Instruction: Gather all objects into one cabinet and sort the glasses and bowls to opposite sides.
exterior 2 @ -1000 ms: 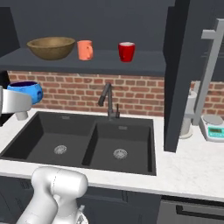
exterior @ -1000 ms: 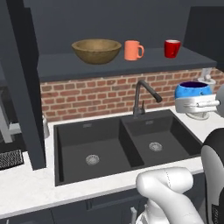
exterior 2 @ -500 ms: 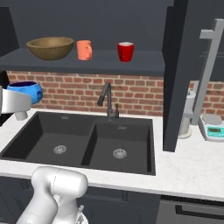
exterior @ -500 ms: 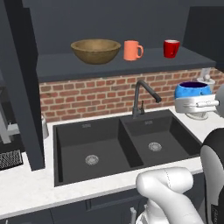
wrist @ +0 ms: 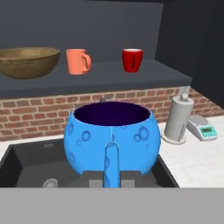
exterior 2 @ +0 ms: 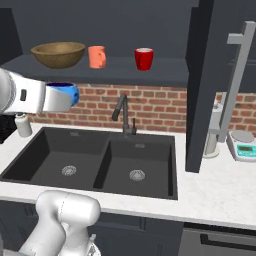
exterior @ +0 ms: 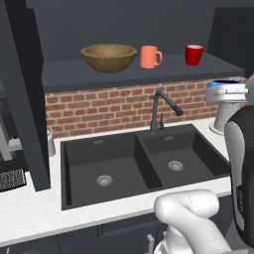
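Above the double sink (exterior: pixel 144 161), our hand (wrist: pixel 111 181) pinches the handle of the blue mug (wrist: pixel 111 135), held level in the air below the open cabinet shelf (exterior: pixel 149 72). We judge it glossy, rigid, slippery and breakable, best gripped by the handle. We count one bowl, the wooden bowl (exterior: pixel 108 56), and three mugs: this, the orange mug (exterior: pixel 150 56) and red mug (exterior: pixel 194 54).

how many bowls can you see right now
1. The wooden bowl sits at the left end of the open cabinet shelf, beside the orange mug. The blue mug is held in the shut pincer, up above the sink.
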{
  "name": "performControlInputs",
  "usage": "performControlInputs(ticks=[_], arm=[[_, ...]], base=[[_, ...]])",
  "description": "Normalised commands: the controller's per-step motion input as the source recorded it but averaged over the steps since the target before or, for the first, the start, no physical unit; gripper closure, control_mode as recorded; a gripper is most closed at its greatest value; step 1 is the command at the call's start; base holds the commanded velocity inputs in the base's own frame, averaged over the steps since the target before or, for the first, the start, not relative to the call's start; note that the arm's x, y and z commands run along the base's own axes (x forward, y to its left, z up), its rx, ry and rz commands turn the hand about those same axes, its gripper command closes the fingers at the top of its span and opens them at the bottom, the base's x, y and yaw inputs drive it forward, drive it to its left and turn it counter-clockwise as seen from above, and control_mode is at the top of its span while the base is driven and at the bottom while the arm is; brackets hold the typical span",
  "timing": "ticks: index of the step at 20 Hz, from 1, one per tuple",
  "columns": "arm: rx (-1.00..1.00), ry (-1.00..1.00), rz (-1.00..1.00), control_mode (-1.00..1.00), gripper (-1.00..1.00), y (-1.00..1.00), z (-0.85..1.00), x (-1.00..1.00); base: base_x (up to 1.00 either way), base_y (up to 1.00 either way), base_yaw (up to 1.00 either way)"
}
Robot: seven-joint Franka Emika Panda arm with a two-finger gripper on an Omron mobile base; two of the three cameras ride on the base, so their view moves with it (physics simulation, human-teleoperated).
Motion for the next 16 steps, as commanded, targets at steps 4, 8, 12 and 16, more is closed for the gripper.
performControlInputs(ticks=[4, 8, 12, 16], arm=[[0.03, 0.00, -0.07, -1.00, 1.00, -0.38, 0.01, 0.73], [0.00, 0.00, -0.01, -1.00, 1.00, -0.07, 0.00, 0.66], [0.04, -0.02, 0.00, -1.00, 1.00, 0.00, 0.00, 0.50], [0.04, -0.03, 0.00, -1.00, 1.00, -0.11, 0.00, 0.62]], base=[[0.00, 0.00, 0.00], [0.00, 0.00, 0.00], [0.00, 0.00, 0.00], [0.00, 0.00, 0.00]])
